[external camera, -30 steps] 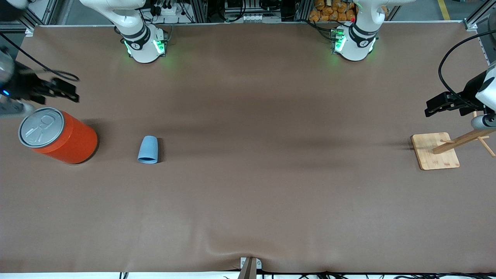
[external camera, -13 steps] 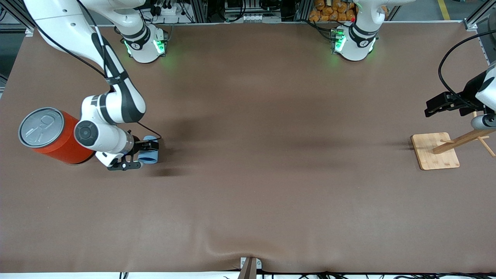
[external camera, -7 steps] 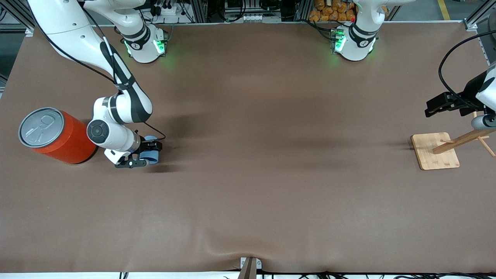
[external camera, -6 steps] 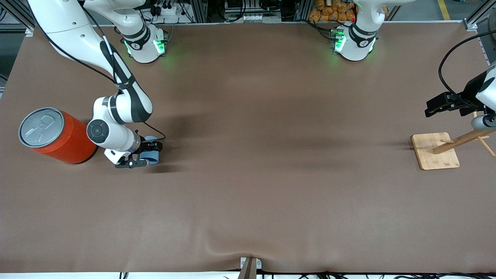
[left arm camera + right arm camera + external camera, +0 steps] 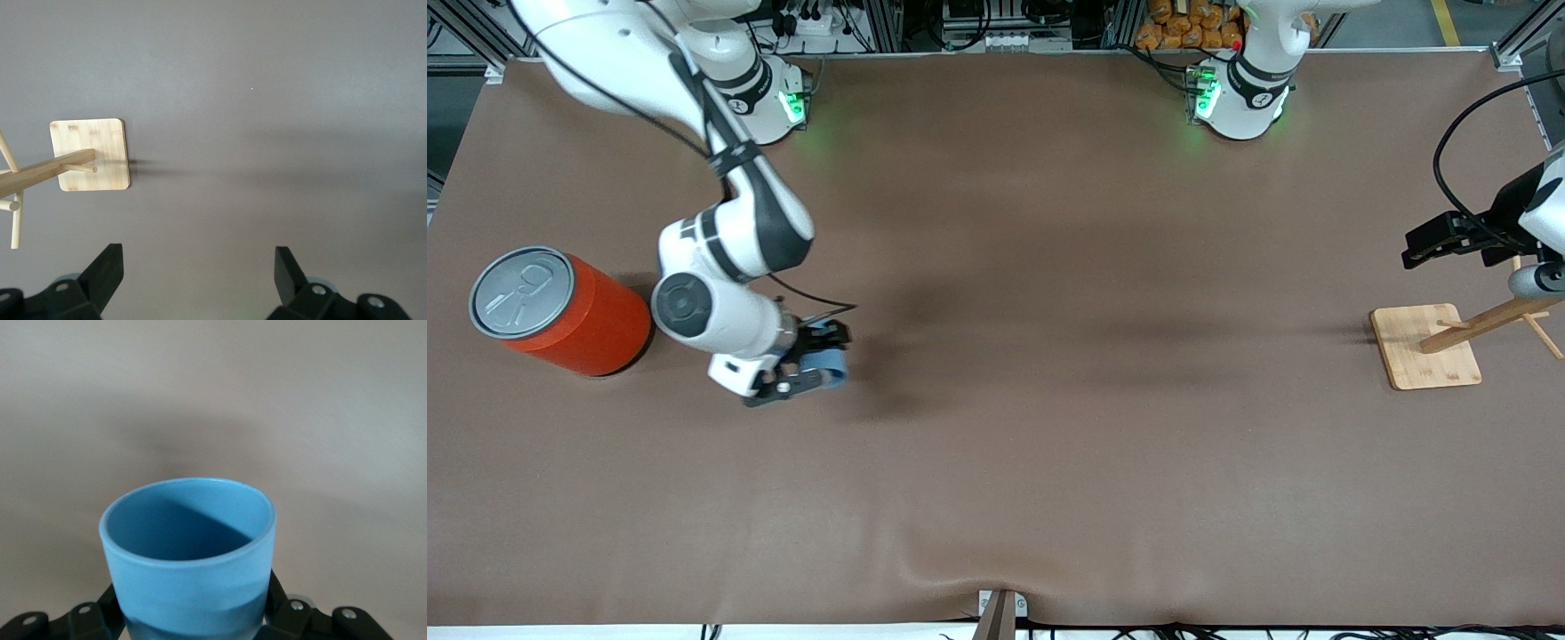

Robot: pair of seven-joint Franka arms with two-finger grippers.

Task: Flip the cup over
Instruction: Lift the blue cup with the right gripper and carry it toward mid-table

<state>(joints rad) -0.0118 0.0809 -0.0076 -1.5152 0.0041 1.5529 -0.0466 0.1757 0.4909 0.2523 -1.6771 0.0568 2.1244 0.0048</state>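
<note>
The right pincer (image 5: 811,360) grips the cup (image 5: 831,364) above the table (image 5: 1049,444), mouth open ahead of its fingers, mid-flip and likely needing rotation before setting down, while the left pincer (image 5: 1427,244) waits spread open, holding nothing.

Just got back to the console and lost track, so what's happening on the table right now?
The right gripper is shut on the cup and holds it well above the table, a little toward the middle from the orange can. In the right wrist view the cup sits between the fingers with its open mouth in view. The left gripper is open and waits over the table near the wooden stand. The flip is not finished.
</note>
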